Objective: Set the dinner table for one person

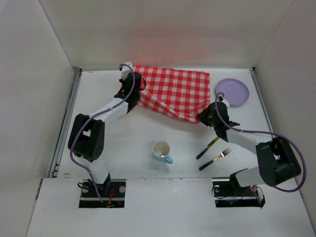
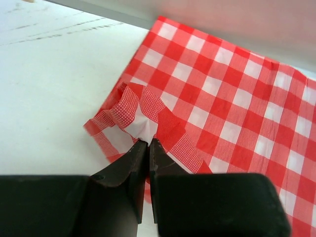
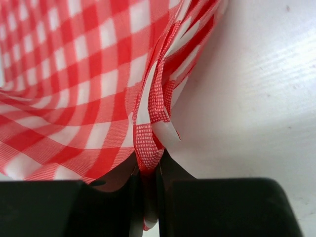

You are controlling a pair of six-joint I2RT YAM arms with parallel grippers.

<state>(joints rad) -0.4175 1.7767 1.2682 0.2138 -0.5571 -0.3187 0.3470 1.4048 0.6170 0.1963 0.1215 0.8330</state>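
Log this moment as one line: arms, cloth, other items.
left arm: jaws shut on cloth, left corner | right arm: jaws shut on cloth, right corner | cup, knife, fork, plate: on dinner table

thin woven checked cloth (image 1: 173,92) — crumpled, matt — on the smooth matt dinner table (image 1: 133,143).

Cloth (image 1: 173,91): on the desk (image 1: 128,143), far centre, stretched between the two pincers.
Left pincer (image 2: 148,143): at the cloth's left edge, clamped on a bunched corner.
Right pincer (image 3: 148,168): at the cloth's near right corner, clamped on a fold.
Plate (image 1: 232,92): on the desk, far right, just beside the cloth's right edge, behind the right pincer.
Cup (image 1: 161,150): near centre, before the cloth, well apart from it.
Knife (image 1: 208,147): right of the cup, before the right pincer.
Fork (image 1: 215,159): just beside the knife, on its near side, roughly parallel.
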